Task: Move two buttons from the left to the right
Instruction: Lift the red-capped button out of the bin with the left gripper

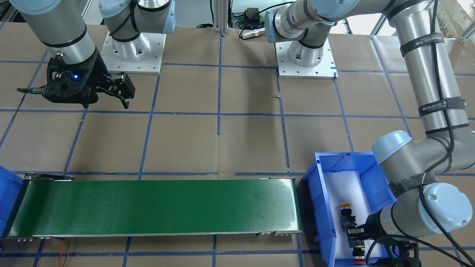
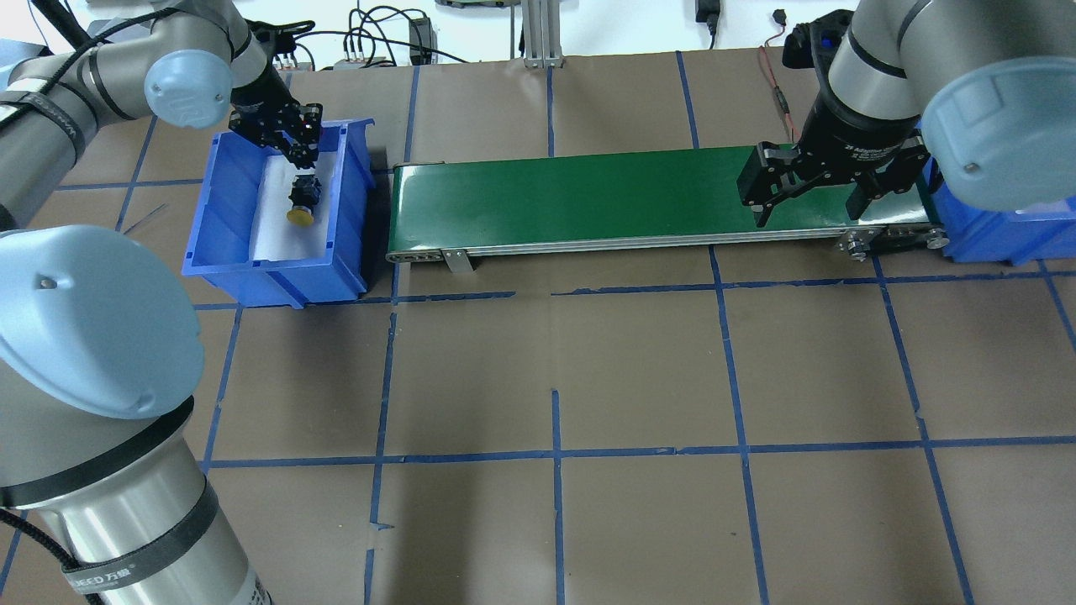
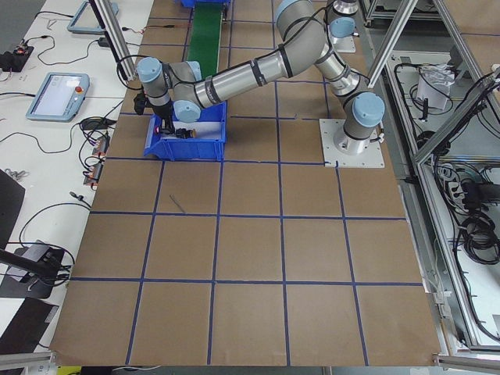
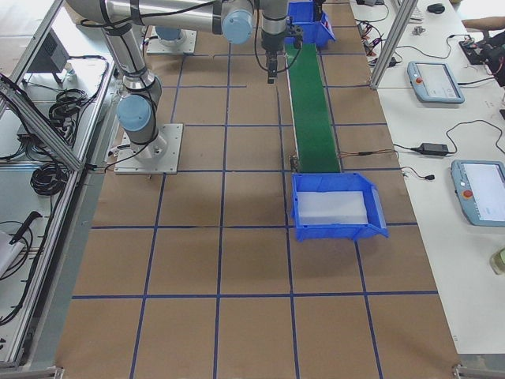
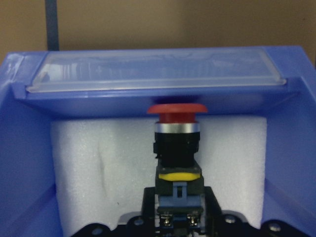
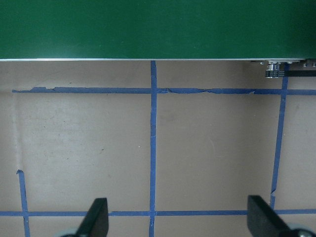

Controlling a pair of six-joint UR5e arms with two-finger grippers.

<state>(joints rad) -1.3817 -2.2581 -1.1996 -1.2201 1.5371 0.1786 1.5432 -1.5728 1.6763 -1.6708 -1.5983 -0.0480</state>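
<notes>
Counts: 2 buttons, i.e. 1 red button [image 5: 177, 109] and 1 yellow button [image 2: 300, 216]. 2 blue bins: left-edge bin [image 2: 252, 273], right-edge bin [image 4: 339, 230]. 2 foam liners: left liner [image 5: 98, 168], right liner [image 4: 331, 207]. 1 conveyor [image 2: 588, 197]. 2 end effectors: left end effector [image 2: 296, 155], right end effector [image 2: 809, 210].

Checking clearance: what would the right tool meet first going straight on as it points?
The right tool would probably meet the brown paper-covered table, beside the green conveyor belt; depth is unclear.

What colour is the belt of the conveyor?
The belt is dark green; the exterior front-facing view shows it best.
</notes>
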